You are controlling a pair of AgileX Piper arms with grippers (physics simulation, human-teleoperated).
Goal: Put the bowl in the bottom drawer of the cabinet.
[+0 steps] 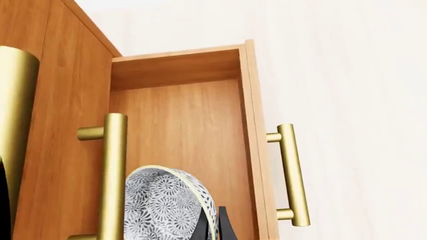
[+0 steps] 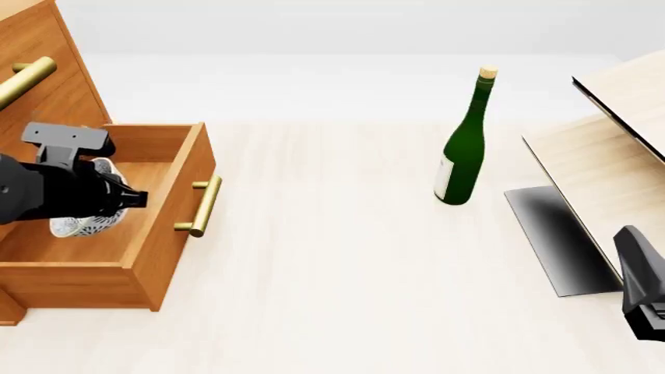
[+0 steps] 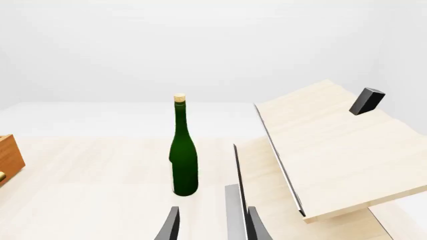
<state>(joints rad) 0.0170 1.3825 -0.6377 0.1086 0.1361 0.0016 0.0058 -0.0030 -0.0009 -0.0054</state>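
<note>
Peering into the bottom drawer (image 1: 180, 130), the left wrist view shows the left gripper (image 1: 212, 225) pinching the bowl (image 1: 167, 205); the right gripper's (image 3: 212, 222) 2 fingers stand parted, holding nothing.

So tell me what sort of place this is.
Likely a simulated tabletop test scene, not a real room: a pale table against blank white, holding only a wooden cabinet, a green bottle and pale furniture.
</note>
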